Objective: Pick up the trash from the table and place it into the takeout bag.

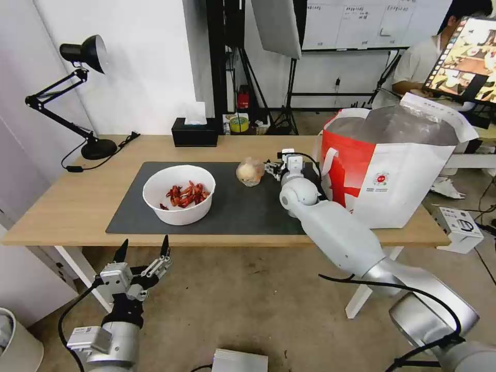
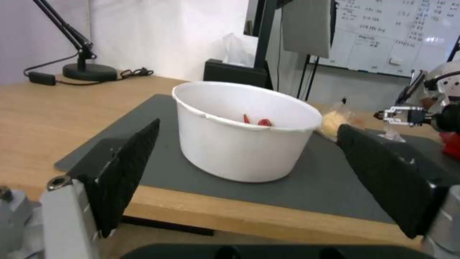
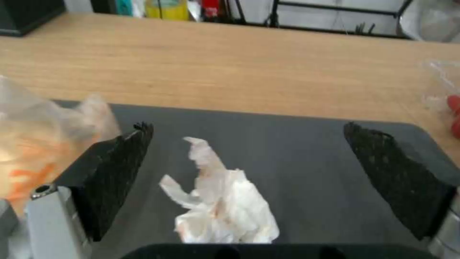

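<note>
The right gripper (image 3: 244,158) hangs low over the dark mat (image 1: 232,212), its 2 fingers spread wide around the crumpled tissue (image 3: 222,205). The wrapped beige lump (image 1: 250,171) crowds one finger, and the takeout bag (image 1: 392,170) walls off the other side. Bare mat lies between the lump and the white bowl (image 1: 179,194).

**Table layout**

The mat (image 1: 232,206) lies on the table (image 1: 62,206) at frame centre. On the mat, the bowl (image 1: 179,194) sits left of centre; the lump (image 1: 250,172) is to its upper right. The tissue (image 3: 222,201) lies on the mat beside the lump. The bag (image 1: 392,165) stands at the table's right end. The tissue box (image 1: 195,132) is at the back edge, the lamp (image 1: 77,98) at upper left.
</note>
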Controlling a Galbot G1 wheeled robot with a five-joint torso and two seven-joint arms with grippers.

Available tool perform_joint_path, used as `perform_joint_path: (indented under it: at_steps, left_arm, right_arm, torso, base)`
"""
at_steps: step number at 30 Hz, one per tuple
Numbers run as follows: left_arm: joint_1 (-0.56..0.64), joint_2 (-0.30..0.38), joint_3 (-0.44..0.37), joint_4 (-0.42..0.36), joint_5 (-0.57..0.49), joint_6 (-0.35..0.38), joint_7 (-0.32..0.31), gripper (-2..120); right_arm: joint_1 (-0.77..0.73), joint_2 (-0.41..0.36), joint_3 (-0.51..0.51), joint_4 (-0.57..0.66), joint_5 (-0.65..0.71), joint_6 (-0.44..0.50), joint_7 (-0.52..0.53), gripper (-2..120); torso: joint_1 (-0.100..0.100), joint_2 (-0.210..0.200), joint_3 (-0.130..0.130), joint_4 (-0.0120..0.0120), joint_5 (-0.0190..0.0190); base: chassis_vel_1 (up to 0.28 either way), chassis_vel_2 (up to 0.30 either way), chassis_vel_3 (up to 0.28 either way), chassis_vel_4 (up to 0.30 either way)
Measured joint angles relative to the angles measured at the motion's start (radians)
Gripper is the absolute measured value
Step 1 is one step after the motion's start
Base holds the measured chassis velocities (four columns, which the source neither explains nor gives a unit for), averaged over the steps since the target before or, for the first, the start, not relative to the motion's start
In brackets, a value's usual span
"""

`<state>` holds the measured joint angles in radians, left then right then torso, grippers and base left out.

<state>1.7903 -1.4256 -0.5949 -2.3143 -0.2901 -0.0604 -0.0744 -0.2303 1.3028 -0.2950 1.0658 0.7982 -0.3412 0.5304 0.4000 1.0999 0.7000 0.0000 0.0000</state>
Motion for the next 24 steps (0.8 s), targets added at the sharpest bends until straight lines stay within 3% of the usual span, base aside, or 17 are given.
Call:
perform_joint_path:
  at_steps: [13,19,22,24]
  left_arm:
    - [-0.010,0.002,0.004,0.021,0.000,-0.003,0.000,100]
    - [-0.016,0.005,0.003,0.026,-0.004,-0.004,0.001,100]
    - [-0.018,0.005,0.001,0.026,-0.006,-0.004,0.001,100]
    - [-0.021,0.006,-0.001,0.029,-0.009,-0.004,0.002,100]
  right_arm:
    - [0.023,0.038,-0.008,-0.085,0.038,-0.033,-0.022,100]
    - [0.015,0.040,0.001,-0.113,0.042,-0.064,-0.029,78]
    - [0.014,0.041,0.004,-0.121,0.042,-0.064,-0.032,73]
    - [0.012,0.044,0.011,-0.130,0.040,-0.064,-0.034,63]
  torso:
    - [0.000,0.000,0.000,0.0001,0.0000]
    - [0.000,0.000,0.000,0.0000,0.0000]
    - [0.000,0.000,0.000,-0.0001,0.0001]
    - [0.000,0.000,0.000,0.0001,0.0000]
  base:
    - [0.000,0.000,0.000,0.000]
    - [0.000,0.000,0.000,0.000]
    - [0.000,0.000,0.000,0.000]
    - [0.000,0.000,0.000,0.000]
